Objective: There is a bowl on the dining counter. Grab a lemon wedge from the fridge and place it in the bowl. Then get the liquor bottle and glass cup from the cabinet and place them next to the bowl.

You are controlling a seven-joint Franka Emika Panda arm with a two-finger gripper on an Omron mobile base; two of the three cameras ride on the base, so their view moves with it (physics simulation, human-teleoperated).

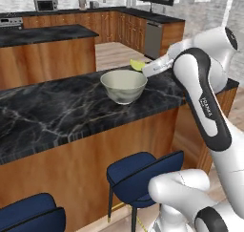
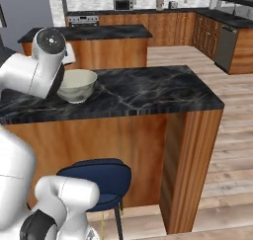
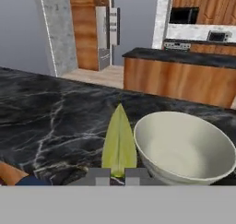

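Yellow-green lemon wedge (image 3: 119, 142) sits pinched at its base between the narrow fingers (image 3: 99, 174), carried edge-up above the black table (image 1: 57, 111) just beside the bowl (image 3: 184, 147), not yet over it, presumably so release drops it inside.

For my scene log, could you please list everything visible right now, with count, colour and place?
bowl: one, pale grey-white, on the dining counter.
lemon wedge: one, yellow-green, in the gripper, beside the bowl's rim.
dining counter: one, black marble top, wooden sides.
stools: two, dark blue, under the counter's near side.
kitchen island: one, dark top, behind the counter.
microwave: one, silver, back wall.
arm: one, white with dark joints.
gripper: one, white and light grey, shut on the lemon wedge.
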